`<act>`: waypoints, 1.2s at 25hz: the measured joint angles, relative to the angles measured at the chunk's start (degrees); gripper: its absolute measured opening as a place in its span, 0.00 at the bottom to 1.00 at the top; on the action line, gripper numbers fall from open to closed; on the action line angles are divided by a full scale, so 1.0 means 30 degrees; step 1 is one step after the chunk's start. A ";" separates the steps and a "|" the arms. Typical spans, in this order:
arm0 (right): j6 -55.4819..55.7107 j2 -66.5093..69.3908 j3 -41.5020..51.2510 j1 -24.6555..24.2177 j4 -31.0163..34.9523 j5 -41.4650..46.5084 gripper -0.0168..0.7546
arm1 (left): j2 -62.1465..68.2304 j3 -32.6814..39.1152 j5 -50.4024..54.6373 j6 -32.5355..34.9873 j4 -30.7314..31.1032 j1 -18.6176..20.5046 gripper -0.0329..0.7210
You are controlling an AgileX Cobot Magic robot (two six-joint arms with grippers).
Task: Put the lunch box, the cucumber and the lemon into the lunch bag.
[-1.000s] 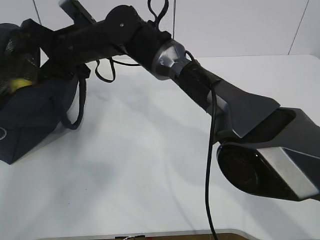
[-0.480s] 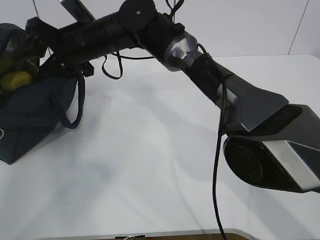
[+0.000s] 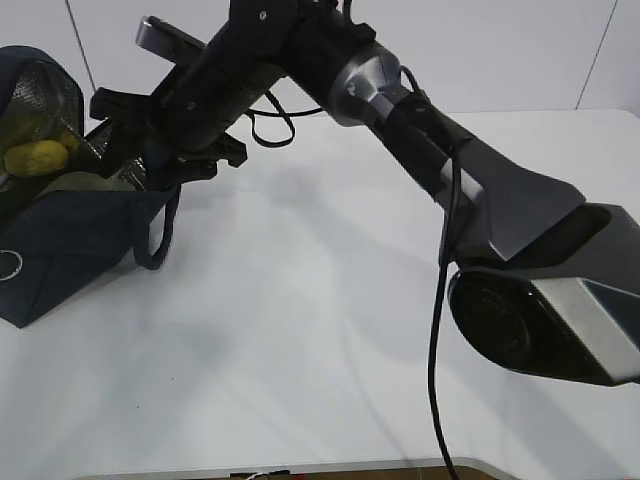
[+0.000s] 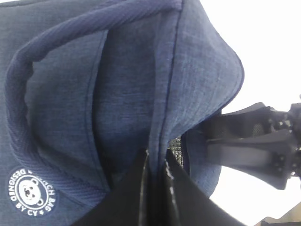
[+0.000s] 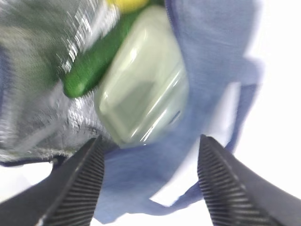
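The navy lunch bag [image 3: 70,240] stands open at the far left, with its foil lining [image 3: 40,90] showing. Inside it lie the yellow lemon [image 3: 38,157] and the sage-green lunch box [image 3: 88,182]. The right wrist view looks into the bag at the lunch box [image 5: 143,94], the dark green cucumber [image 5: 91,68] beside it and an edge of the lemon [image 5: 128,4]. My right gripper [image 5: 150,188] is open and empty just outside the bag's rim; in the exterior view [image 3: 150,150] it hangs at the bag's right edge. My left gripper [image 4: 156,157] is shut on the bag's fabric edge.
The bag's loop handle [image 3: 155,235] hangs down its right side and a round logo patch is on its front. My right arm [image 3: 420,130] stretches across the white table [image 3: 300,330] from the lower right. The bag's logo patch [image 4: 30,190] shows in the left wrist view.
My right gripper has moved down and to the right. The lemon still lies in the bag, and the lunch box lid has come into view.
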 joint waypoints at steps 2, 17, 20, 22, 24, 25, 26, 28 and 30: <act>0.0238 -0.0212 0.0000 0.0000 -0.0187 0.0045 0.67 | 0.0000 0.0000 0.0000 0.0000 0.0000 0.0000 0.04; 0.0529 -0.1090 -0.0088 0.0000 -0.2658 0.0198 0.67 | 0.0000 0.0000 0.0000 0.0000 0.0039 0.0000 0.04; 0.0538 -0.0554 -0.0088 0.0000 -0.1997 0.0222 0.67 | 0.0000 0.0000 0.0000 0.0000 0.0039 0.0000 0.04; 0.0538 -0.0338 -0.0088 0.0000 -0.1431 -0.0085 0.67 | 0.0000 0.0000 0.0000 0.0000 0.0039 0.0000 0.04; 0.0570 -0.0167 -0.0088 0.0000 -0.1157 -0.0316 0.67 | 0.0000 0.0000 0.0000 0.0000 0.0039 0.0000 0.04; 0.0570 -0.0073 -0.0088 0.0000 -0.1085 -0.0436 0.67 | 0.0000 0.0000 0.0000 0.0000 0.0039 0.0000 0.04; 0.0570 0.0018 -0.0088 0.0000 -0.1038 -0.0467 0.67 | 0.0000 0.0000 0.0000 0.0000 0.0039 0.0000 0.04; 0.0570 0.0103 -0.0088 0.0000 -0.0878 -0.0514 0.67 | 0.0000 0.0000 0.0000 0.0000 0.0039 0.0000 0.04; 0.0610 0.0103 -0.0088 0.0000 -0.0884 -0.0514 0.67 | 0.0000 0.0000 0.0000 0.0000 0.0039 0.0000 0.04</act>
